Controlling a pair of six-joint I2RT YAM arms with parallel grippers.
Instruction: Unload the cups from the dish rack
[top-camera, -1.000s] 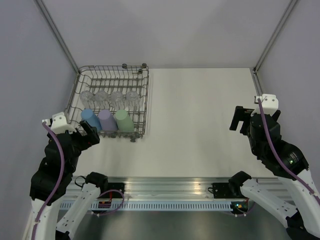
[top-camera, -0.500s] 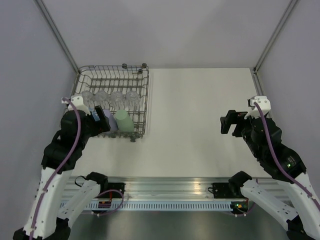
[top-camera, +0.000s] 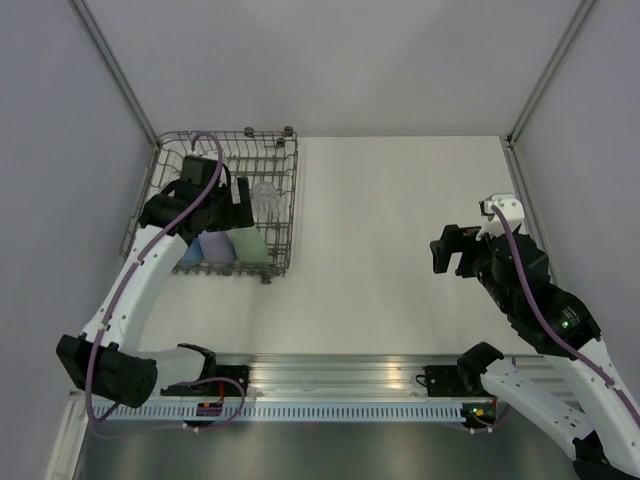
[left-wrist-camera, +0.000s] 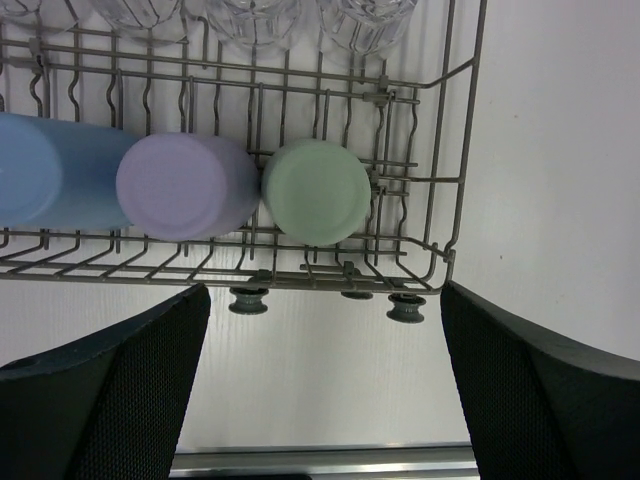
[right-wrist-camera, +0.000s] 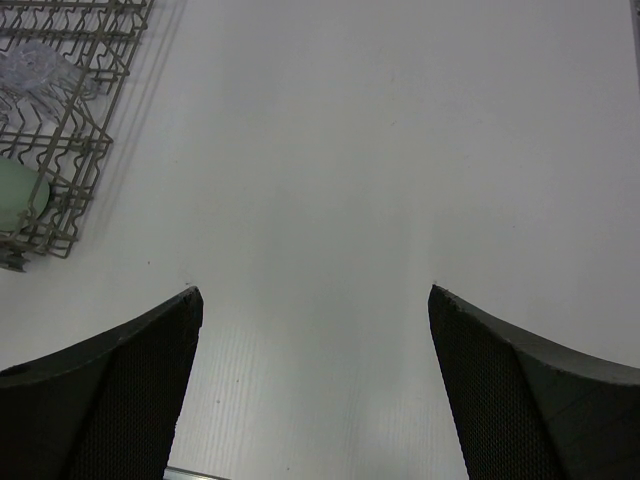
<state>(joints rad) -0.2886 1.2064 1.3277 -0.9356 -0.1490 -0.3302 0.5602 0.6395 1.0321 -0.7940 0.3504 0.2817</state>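
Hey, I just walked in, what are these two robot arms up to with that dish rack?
They are set to empty the dish rack, and nothing is out yet. The left gripper hangs open over the rack, above the near row: the blue cup, the lavender cup and the green cup. It holds none. The clear cups sit behind them. The right gripper is open over the table, away from the rack.

Dish rack (top-camera: 294, 205) in all three views
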